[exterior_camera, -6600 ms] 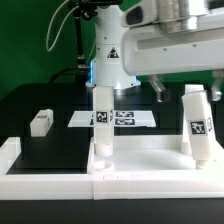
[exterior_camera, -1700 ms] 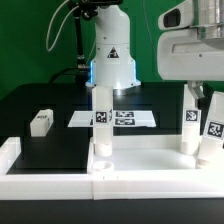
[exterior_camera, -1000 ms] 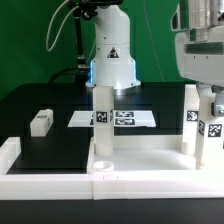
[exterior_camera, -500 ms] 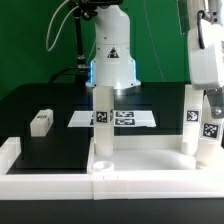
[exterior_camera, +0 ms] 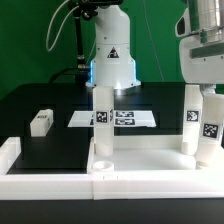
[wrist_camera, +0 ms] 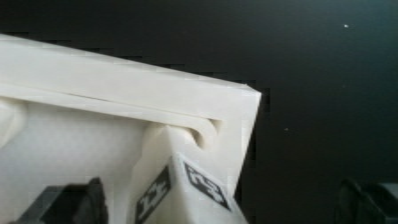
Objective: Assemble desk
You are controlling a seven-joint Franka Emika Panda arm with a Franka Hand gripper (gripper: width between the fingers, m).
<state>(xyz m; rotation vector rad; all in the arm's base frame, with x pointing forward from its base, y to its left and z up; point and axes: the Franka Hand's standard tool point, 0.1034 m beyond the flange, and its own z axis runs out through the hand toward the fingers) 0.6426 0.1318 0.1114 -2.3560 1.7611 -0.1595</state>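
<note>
The white desk panel lies along the front, sockets up. One tagged leg stands in its back left corner socket. A second leg stands at the exterior view's right. A third leg stands just beside it, nearer the camera. The fourth leg lies loose on the black table at the left. My gripper hangs over the top of the third leg. In the wrist view that leg rises from a socket at the panel corner. My gripper is open, with its dark fingers apart from the leg on both sides.
The marker board lies flat on the black table behind the panel. The arm's white base stands at the back centre. A raised white bar edges the table at the exterior view's left.
The gripper body has turned and shifted above the right-hand legs, first rising and then settling slightly. The legs and the panel have not moved over the last second.
</note>
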